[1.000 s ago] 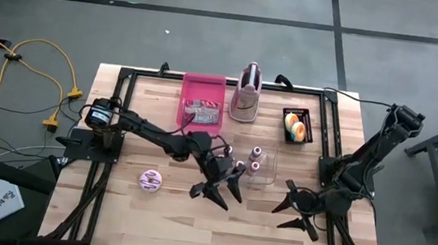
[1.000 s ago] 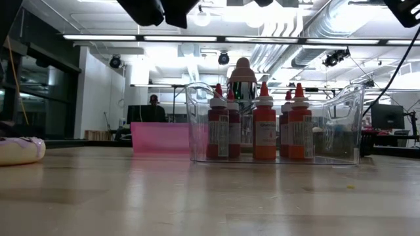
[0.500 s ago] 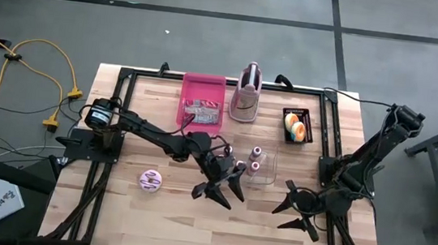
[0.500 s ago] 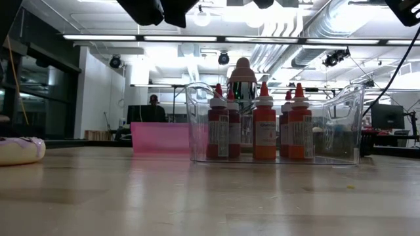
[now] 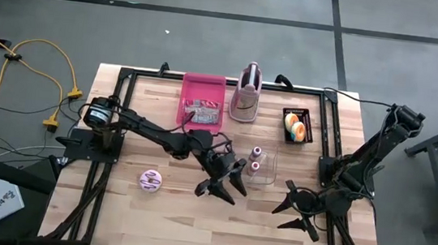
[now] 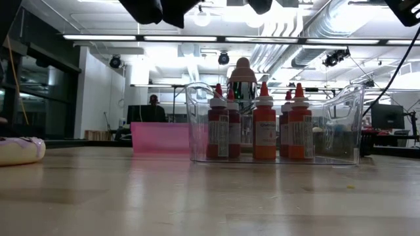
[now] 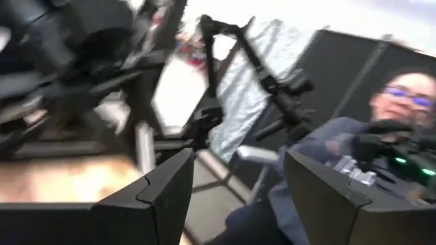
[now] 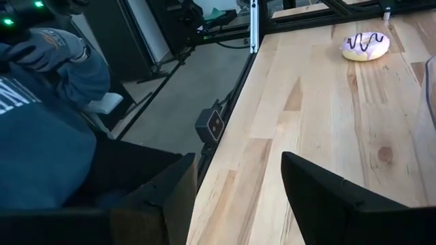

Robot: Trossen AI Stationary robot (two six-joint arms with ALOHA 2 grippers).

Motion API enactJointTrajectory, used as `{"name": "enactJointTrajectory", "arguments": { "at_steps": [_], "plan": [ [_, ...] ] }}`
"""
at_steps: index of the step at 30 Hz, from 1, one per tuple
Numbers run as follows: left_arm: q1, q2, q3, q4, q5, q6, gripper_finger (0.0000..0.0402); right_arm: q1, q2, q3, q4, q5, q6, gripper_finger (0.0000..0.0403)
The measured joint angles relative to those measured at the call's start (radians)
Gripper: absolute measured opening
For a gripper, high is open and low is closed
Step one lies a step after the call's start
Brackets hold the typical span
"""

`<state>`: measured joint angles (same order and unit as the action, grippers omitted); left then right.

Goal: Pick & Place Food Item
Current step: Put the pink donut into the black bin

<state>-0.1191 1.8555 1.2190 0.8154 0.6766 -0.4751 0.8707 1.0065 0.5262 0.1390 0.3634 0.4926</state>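
Observation:
A donut with pink-white icing and a dark drizzle [image 5: 151, 180] lies flat on the wooden table near its front left; it also shows in the right wrist view [image 8: 366, 45] and the low view [image 6: 20, 149]. My left gripper [image 5: 217, 192] hangs open above the table's middle, to the right of the donut and in front of the clear bin, touching nothing. In its own wrist view [image 7: 238, 160] it looks out level past the table at the room. My right gripper [image 5: 281, 216] stands open near the front right, pointing toward the donut [image 8: 238, 160], with nothing between its fingers.
A clear bin [image 5: 262, 164] of red-capped bottles [image 6: 264, 121] stands mid-table. A pink tray [image 5: 202, 100] with packets, a pink and white object [image 5: 244, 92] and a black tray of orange and yellow food [image 5: 295, 124] stand along the far edge. A person sits beyond the near edge [image 8: 41, 116].
My left gripper has turned a little at the wrist and stays open above the table. The donut and the other things have not moved.

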Motion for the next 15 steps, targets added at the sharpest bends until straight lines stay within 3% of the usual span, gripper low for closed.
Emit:
{"name": "enactJointTrajectory", "arguments": {
  "at_steps": [5,9,15],
  "plan": [
    [0.020,-0.026,0.000,-0.204,-0.023,0.048,0.0220,0.000,0.000,0.000,-0.001,0.000,0.000,0.0201],
    [0.047,-0.082,0.000,-0.350,0.015,0.111,0.0220,0.000,0.000,0.000,-0.002,-0.001,0.000,0.0201],
    [0.070,-0.197,0.000,-0.709,-0.084,0.276,0.0220,0.000,0.000,0.000,-0.002,0.000,0.000,0.0201]
  ]
}}
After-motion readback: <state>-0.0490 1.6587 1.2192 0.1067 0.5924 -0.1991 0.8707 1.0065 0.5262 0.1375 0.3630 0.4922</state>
